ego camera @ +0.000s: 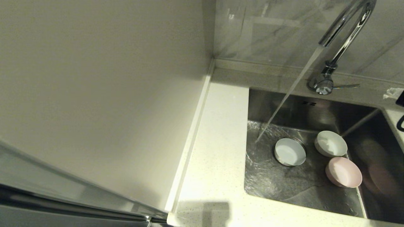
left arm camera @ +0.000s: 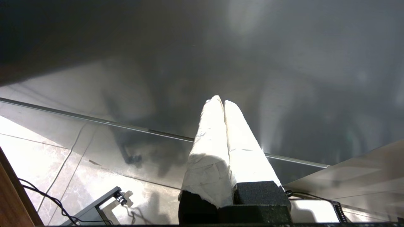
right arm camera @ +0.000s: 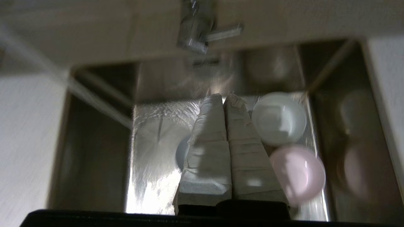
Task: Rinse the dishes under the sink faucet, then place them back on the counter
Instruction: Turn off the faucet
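The right pincer (right arm camera: 224, 98), closed and empty, hangs above the sink (ego camera: 315, 110); descending shut, it could knock the white bowl (ego camera: 330, 143) or pink bowl (ego camera: 344, 171).

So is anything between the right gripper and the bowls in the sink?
Nothing visible. The right gripper, shut, hangs over the sink with open space below it down to the white bowl, pink bowl and blue bowl. Only the faucet's stream falls nearby, landing beside the blue bowl.
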